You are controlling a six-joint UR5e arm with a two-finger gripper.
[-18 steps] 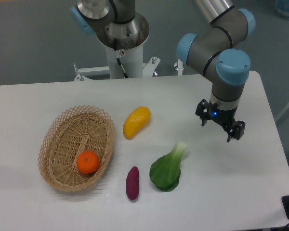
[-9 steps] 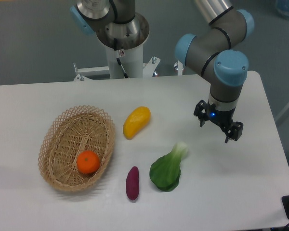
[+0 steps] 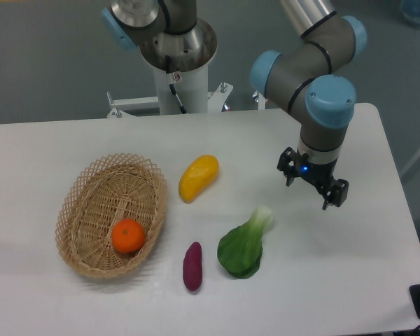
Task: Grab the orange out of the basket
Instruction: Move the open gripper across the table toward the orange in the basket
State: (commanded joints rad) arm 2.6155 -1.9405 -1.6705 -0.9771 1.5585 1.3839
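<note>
Orange: lies inside the basket, on its floor toward the near-right end, close to the inner wall; nothing covers it.
Basket: oval wicker, long axis running from far-right to near-left; stands on the left part of the table, its near rim not far from the front edge.
Gripper: hangs over the right half of the table, fingers pointing down and spread apart, holding nothing; well apart from the basket.
Arm: reaches in from the upper right, its blue-capped joints above the far right part of the table.
Mango-like fruit: yellow-orange, elongated, on the table just beside the basket's far-right rim, not touching it.
Purple sweet potato: lies near the basket's near-right side, apart from it.
Green leafy vegetable: lies between the sweet potato and the gripper, below and left of the fingers.
Table: white; bare surface shows behind the basket and to the right of and below the gripper; right edge close to the arm.
Open room: the space above the basket is unobstructed; the three loose items lie between the gripper and the basket.
</note>
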